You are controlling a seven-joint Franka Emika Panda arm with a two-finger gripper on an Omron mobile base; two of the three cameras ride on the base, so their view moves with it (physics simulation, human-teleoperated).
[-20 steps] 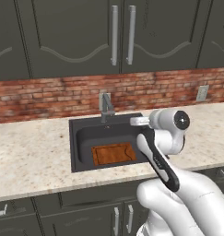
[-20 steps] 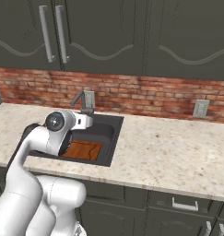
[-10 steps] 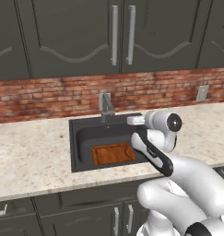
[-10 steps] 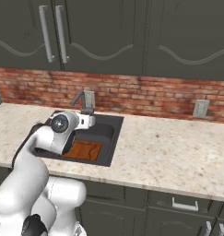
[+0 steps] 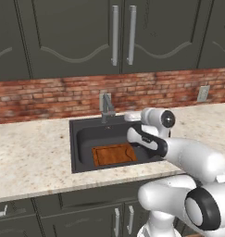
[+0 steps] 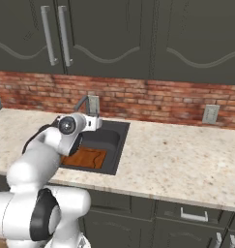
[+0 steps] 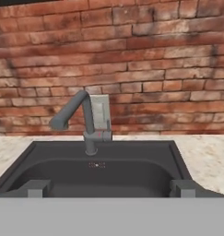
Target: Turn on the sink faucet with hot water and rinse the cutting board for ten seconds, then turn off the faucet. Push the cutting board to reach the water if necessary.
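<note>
Our arm has swung nearer, claw (image 7: 111, 188) spread empty, small grey metal faucet (image 7: 88, 120) at twelve o'clock, still dry

Dark cabinets (image 5: 63, 41) above brick wall (image 5: 49, 95), perhaps an outlet (image 5: 203, 93).
</note>
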